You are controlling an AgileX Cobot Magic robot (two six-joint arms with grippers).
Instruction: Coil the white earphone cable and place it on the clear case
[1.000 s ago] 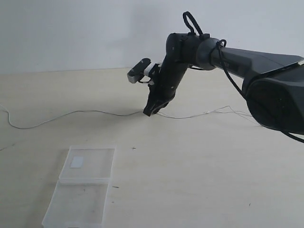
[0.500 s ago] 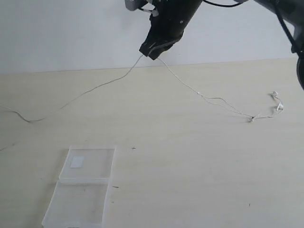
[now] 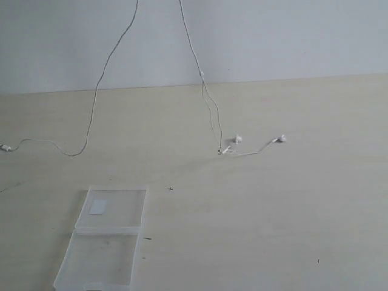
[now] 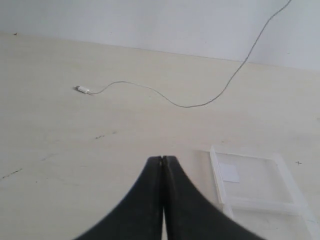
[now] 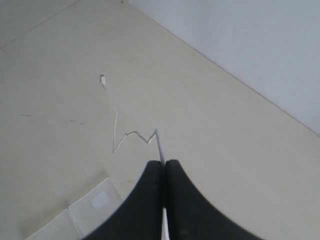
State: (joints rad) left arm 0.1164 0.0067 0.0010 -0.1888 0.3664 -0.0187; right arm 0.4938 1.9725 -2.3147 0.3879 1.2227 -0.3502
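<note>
The white earphone cable hangs in two strands from above the exterior view's top edge. Its two earbuds lie on the table at mid-right, and its plug lies at the far left. My right gripper is high above the table, out of the exterior view, shut on the cable. My left gripper is shut with nothing between its fingers, hovering near the clear case. The case lies open at the front left, its white label on the far half.
The pale wooden table meets a plain white wall at the back. A few small dark specks mark the tabletop near the case.
My right gripper has risen out of the exterior view's top with the cable. The earbuds have slid left towards the middle, and the plug end has been drawn in from the left.
</note>
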